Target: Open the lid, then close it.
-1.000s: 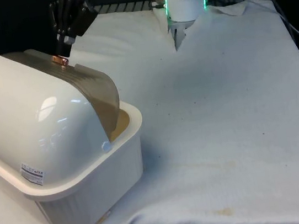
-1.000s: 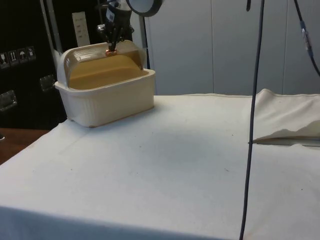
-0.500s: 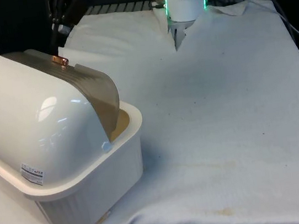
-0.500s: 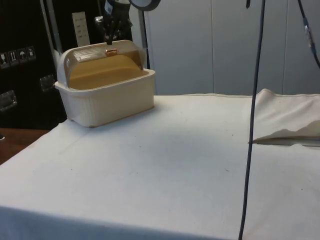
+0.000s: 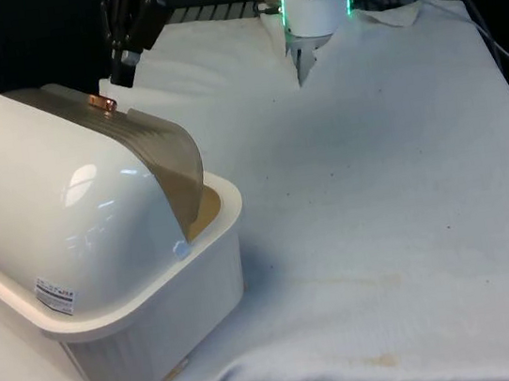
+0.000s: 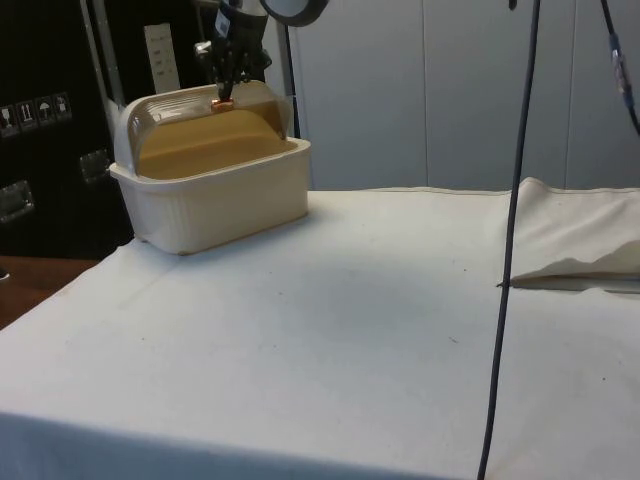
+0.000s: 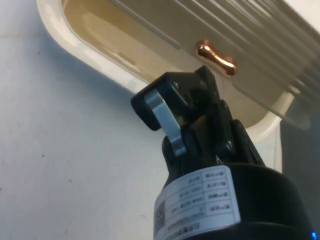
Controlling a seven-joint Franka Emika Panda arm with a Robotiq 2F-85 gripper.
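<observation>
Hovering just above the copper handle [image 5: 103, 102] of the opened bread-box lid [image 5: 159, 152], gripper [image 5: 125, 73] clenched and empty, closing left.

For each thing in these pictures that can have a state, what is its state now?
Bread box: upright on the table, inside exposed.
Lid: rolled back, open.
Copper handle: free, nothing grips it.
Gripper: just above the handle, holding nothing.
White cloth: spread over the table.
</observation>
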